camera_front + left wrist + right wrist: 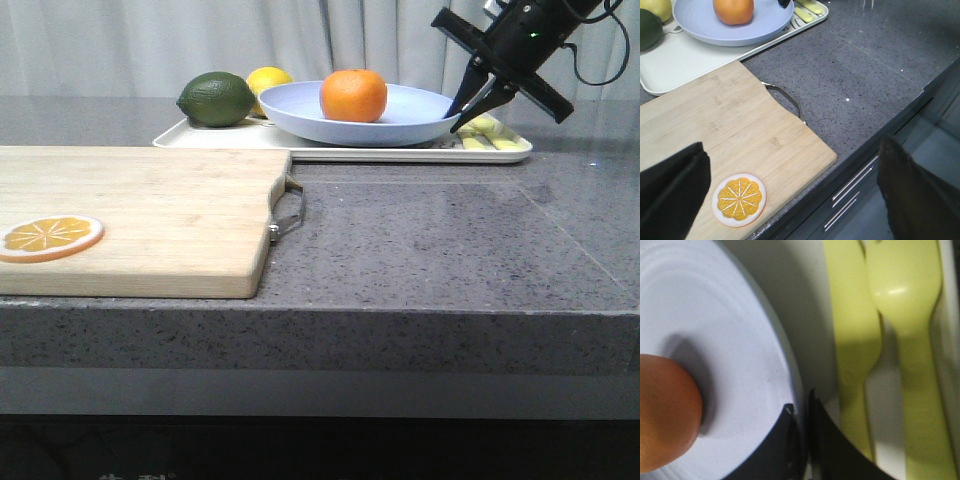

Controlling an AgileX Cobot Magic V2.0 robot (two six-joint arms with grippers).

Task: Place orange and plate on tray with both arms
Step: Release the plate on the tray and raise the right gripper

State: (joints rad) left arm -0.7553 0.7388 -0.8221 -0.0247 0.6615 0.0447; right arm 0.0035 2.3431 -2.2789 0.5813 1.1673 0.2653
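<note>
Both task items look placed already. Largest first: cutting board (140, 215) in front, untouched, orange slice (50, 237) on it. Tray (215, 139) behind it holds the plate (420, 115), an avocado (216, 98), a lemon (268, 78) and yellow-green cutlery (905, 340). Orange (353, 95) sits inside the plate. Right gripper (470, 105) pinches the plate's right rim, jaws nearly closed on it. Left gripper (790, 195) hangs over the board, spread wide, holding nothing. Judgement: only release and retreat of the right arm remains.
</note>
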